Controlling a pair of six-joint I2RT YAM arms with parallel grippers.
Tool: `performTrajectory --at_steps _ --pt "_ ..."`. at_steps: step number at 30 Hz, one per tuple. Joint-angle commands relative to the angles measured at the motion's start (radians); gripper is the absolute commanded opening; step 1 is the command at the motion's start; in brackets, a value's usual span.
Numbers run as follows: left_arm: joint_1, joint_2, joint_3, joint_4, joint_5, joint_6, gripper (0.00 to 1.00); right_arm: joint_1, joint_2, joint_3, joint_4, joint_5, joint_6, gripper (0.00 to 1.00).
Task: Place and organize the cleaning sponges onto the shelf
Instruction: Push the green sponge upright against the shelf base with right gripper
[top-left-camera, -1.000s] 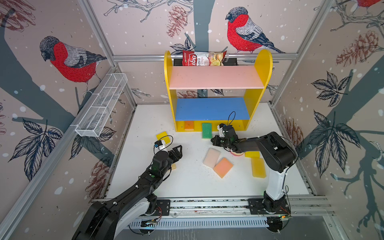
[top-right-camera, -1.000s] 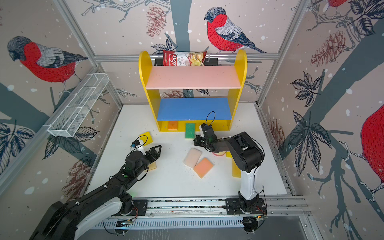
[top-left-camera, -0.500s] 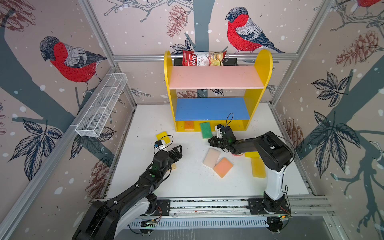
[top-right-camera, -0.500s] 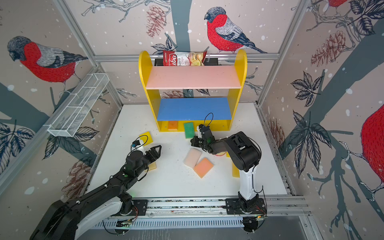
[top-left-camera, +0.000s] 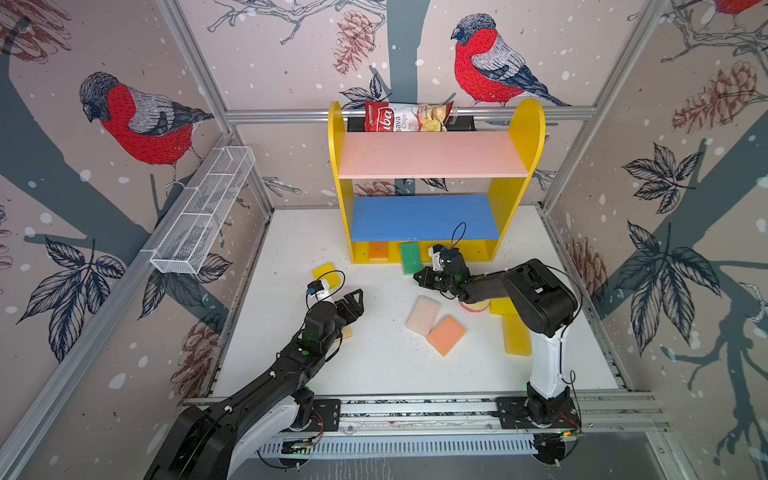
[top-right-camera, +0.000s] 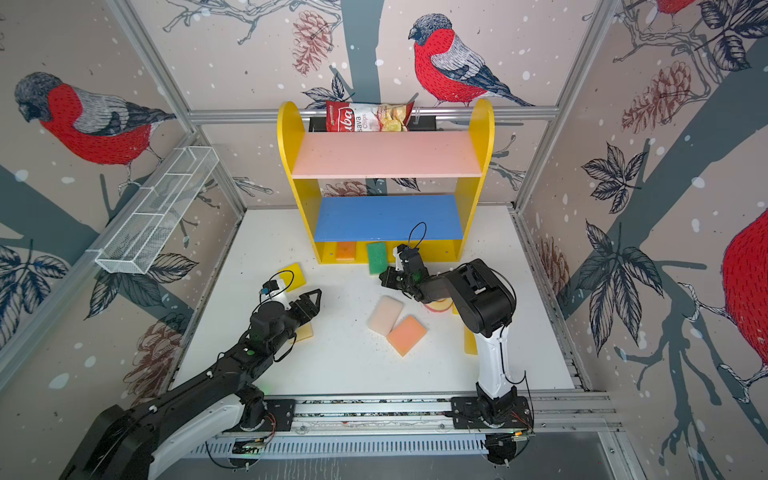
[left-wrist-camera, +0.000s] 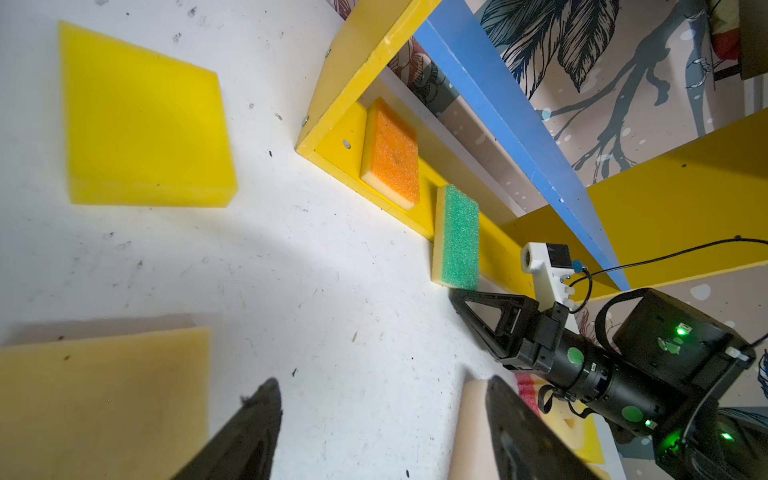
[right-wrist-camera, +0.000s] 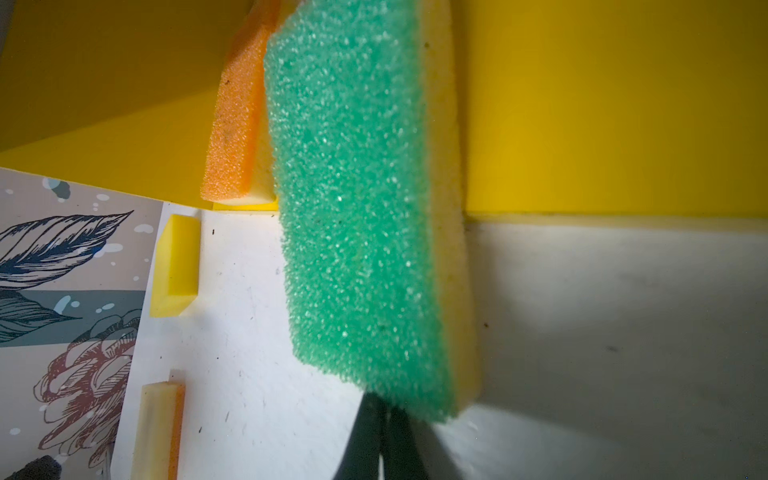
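Green sponge (top-left-camera: 410, 257) straddling front edge of shelf (top-left-camera: 525, 137) base, half on table (top-left-camera: 374, 370). Orange sponge (top-left-camera: 378, 251) flat on base, near its left end. Right gripper (top-left-camera: 420, 277): jaws together, empty, tips at green sponge's near end; contact unclear. Left gripper (top-left-camera: 355, 301): jaws apart, empty, above table's left half. Cream sponge (top-left-camera: 423, 315) and salmon sponge (top-left-camera: 446, 334) touching, mid-table. Yellow sponge (top-left-camera: 324, 271) toward left edge.

9 sponges (top-left-camera: 446, 334) (8 rect., 1 rnd), 1 shelf (top-left-camera: 525, 137), 1 chips bag (top-left-camera: 405, 117), 1 wire basket (top-left-camera: 203, 212)
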Motion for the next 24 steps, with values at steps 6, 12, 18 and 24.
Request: performTrajectory --at_steps 6,12,18,24 --pt "0.005 0.017 0.010 0.010 -0.009 0.025 0.77 0.012 0.040 -0.007 -0.013 -0.003 0.045 0.09" --pt "0.007 0.053 0.019 0.027 0.011 0.024 0.77 -0.003 0.042 0.004 -0.003 -0.010 0.056 0.10" --pt "0.007 0.075 0.027 0.042 0.019 0.022 0.77 -0.024 0.029 0.021 0.019 -0.019 0.077 0.11" --pt "0.008 0.081 0.040 0.033 0.023 0.029 0.77 -0.031 0.019 0.014 0.056 -0.029 0.083 0.12"
